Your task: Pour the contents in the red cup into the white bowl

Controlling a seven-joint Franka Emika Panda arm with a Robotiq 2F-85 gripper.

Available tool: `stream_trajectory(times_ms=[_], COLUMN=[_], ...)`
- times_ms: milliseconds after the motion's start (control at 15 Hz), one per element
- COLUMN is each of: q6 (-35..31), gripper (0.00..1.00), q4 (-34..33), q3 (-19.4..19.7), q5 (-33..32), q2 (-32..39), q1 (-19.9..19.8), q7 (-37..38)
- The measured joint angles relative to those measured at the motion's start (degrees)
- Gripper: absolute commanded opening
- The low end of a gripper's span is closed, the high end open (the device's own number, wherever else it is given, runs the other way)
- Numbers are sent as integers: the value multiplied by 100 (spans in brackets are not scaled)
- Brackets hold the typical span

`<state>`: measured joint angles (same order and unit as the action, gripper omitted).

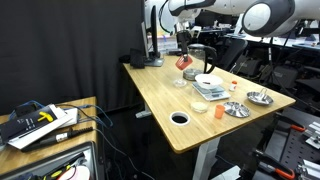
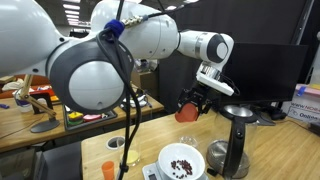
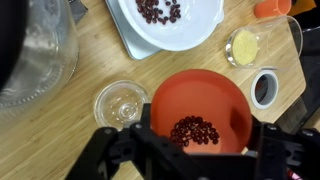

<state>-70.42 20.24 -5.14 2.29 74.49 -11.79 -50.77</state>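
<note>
Clamped on the red cup [image 3: 197,110], the claw [image 3: 195,152] holds it in the air above the table [image 3: 60,140], jaws pressing the cup's sides at 9 and 3 o'clock in the wrist view. Dark red beans [image 3: 191,130] lie heaped inside, toward 6 o'clock. In both exterior views the cup hangs tilted [image 1: 186,61] [image 2: 186,113].

From the cup, the bowl [image 3: 200,25] sits at 12 o'clock, near but not under it. It already holds some beans and rests on a pale slab [image 3: 128,42]. A small glass dish [image 3: 122,101] stands just beside the cup at 9 o'clock and the clear jug [image 3: 35,50] at 10. A clear cup of yellow grains [image 3: 243,46] is at 1 o'clock, an orange cup [image 3: 272,8] beyond it. A round cable hole with a white rim is at 3 o'clock. In an exterior view two metal dishes [image 1: 236,108] lie near the table's end.
</note>
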Motion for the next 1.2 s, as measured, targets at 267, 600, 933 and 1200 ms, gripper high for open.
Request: stream_trajectory(times_ms=[267,600,933,1200], q6=[-6,-6,8,194], gripper=[80,55,55,55], q4=[34,34,44,44], q3=[0,0,-1,0], q5=[1,1,-1,-27], q2=[12,12,13,4], q1=[-1,0,68,203], q7=[3,3,-259,-837])
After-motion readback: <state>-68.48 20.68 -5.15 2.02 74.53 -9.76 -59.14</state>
